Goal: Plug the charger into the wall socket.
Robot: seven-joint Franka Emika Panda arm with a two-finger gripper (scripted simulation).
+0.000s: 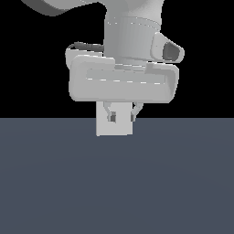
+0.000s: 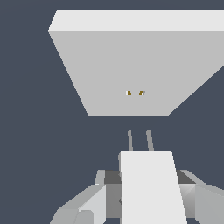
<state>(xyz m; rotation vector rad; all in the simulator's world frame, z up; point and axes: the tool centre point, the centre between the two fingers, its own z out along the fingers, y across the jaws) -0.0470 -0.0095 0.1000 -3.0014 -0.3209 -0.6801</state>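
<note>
Your gripper [image 1: 122, 112] hangs before the wall socket [image 1: 114, 130].
Its fingers [image 1: 111, 113] point down over the upright plate on the dark floor [image 1: 117, 183].

A white charger [image 2: 151, 188] with grey prongs faces a light grey wall socket [image 2: 131, 65] with tiny orange holes, above a slate-blue worktop [image 1: 117, 183], black beyond.

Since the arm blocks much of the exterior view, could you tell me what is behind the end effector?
The wall socket stands upright behind the end effector; only its lower part shows. The rest, with its holes, is covered there, though the wrist view shows them.
</note>
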